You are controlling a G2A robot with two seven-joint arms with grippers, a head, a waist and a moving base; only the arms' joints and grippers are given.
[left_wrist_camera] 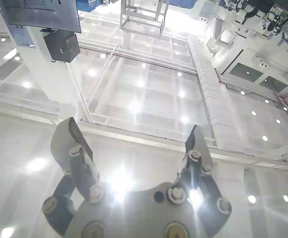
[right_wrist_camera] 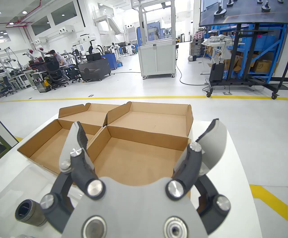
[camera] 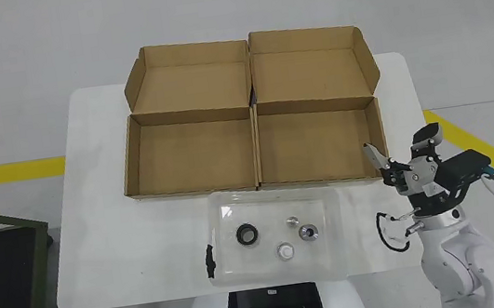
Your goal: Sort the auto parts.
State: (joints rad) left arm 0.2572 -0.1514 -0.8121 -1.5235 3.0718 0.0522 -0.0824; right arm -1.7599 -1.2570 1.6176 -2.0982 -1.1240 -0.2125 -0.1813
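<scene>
Hanging over the right edge of the tabletop [camera: 96,221], the right hand [right_wrist_camera: 146,126] is spread wide. The left hand [left_wrist_camera: 132,125] is wide too.

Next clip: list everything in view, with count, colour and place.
boxes: 2, brown cardboard, open, side by side on the table's far half
tray: 1, clear, in front of the boxes
ring: 1, black, in the tray
metal parts: 3, silvery, in the tray by the ring
black piece: 1, at the tray's outer edge, kind unclear
table: 1, white
right gripper: 1, open, empty, off the boxes' end
left gripper: 1, open, empty, facing the ceiling
</scene>
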